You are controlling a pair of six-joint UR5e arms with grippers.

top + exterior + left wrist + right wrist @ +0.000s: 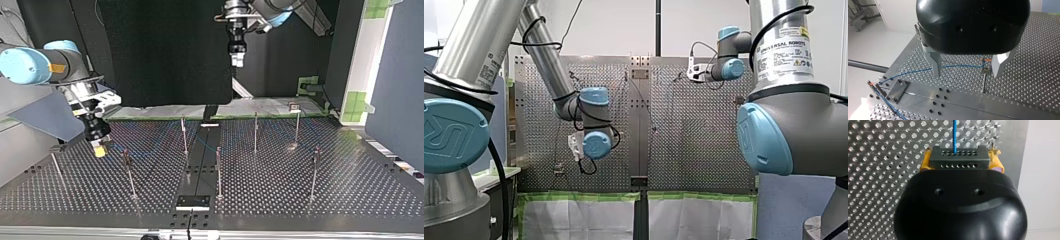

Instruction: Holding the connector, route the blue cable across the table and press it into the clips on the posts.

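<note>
At the top view's left, my right gripper (101, 148) hangs low over the table (350, 190). Its wrist view shows the yellow pads (925, 161) clamped on the sides of the black connector (957, 158), with the blue cable (954, 132) leaving the connector's face. Further right, the cable runs above the perforated surface from post to post and reaches more than one clip (986, 60). Whether it is seated there cannot be determined. Right of centre, my left gripper (237, 59) hangs high above the table, fingers (935, 65) apart, holding nothing. Expect the cable to be light, thin and limp: it will likely sag and follow any pull. Hold the rigid connector, not the wire, and keep tension gentle near the slender posts.
</note>
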